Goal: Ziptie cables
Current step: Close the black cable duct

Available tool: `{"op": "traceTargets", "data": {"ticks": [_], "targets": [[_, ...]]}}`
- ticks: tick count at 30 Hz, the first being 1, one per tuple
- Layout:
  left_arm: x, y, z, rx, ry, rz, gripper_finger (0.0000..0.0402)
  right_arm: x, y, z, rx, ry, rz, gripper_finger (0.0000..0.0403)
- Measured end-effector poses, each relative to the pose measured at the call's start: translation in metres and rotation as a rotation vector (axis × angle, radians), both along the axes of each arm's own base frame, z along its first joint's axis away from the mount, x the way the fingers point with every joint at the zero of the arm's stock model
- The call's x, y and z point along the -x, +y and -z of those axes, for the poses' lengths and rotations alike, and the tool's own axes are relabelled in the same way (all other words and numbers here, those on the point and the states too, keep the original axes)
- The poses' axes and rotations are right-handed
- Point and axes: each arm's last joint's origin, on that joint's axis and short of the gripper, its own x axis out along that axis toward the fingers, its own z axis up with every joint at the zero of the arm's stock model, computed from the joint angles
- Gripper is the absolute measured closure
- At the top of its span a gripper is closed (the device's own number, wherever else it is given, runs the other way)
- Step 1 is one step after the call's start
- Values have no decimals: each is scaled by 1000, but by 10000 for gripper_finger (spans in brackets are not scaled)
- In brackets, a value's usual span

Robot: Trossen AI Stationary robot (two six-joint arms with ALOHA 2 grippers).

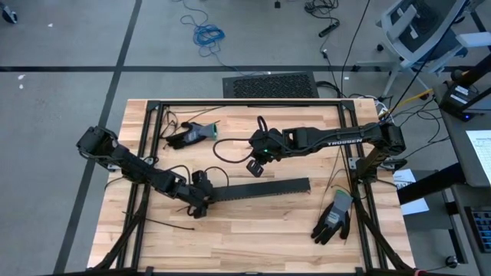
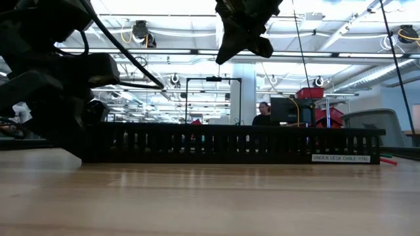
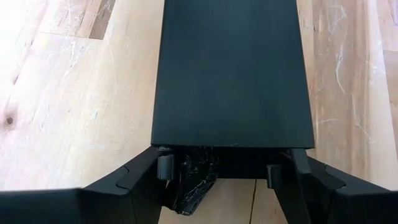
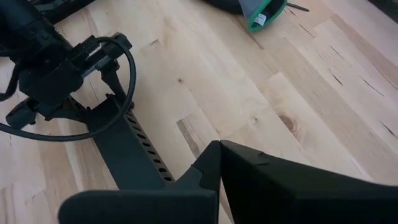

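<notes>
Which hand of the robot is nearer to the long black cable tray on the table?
Left. The left hand is at the tray's left end, fingers on both sides of it. The right hand hangs above and behind it, apart.

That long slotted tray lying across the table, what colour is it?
The cable tray is black, with a small white label at one end; the low view shows it best.

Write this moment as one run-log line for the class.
left pincer: astride end of black cable tray, not clamped | right pincer: shut, empty, above table | cables: loose on table
</notes>
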Motion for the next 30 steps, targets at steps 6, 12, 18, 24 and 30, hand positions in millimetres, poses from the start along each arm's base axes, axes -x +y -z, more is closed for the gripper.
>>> {"op": "traceTargets", "data": {"ticks": [6,12,18,24,30], "targets": [[0,0,0,3,3,-2,152,34,5,18,-11,391,24,403],[0,0,0,5,6,0,152,100,31,46,27,820,246,403],[0,0,0,6,7,1,152,144,40,80,-211,794,468,403],[1,0,0,9,8,2,152,158,36,108,-370,661,597,403],[1,0,0,11,8,1,152,154,35,118,-420,567,645,403]]}}
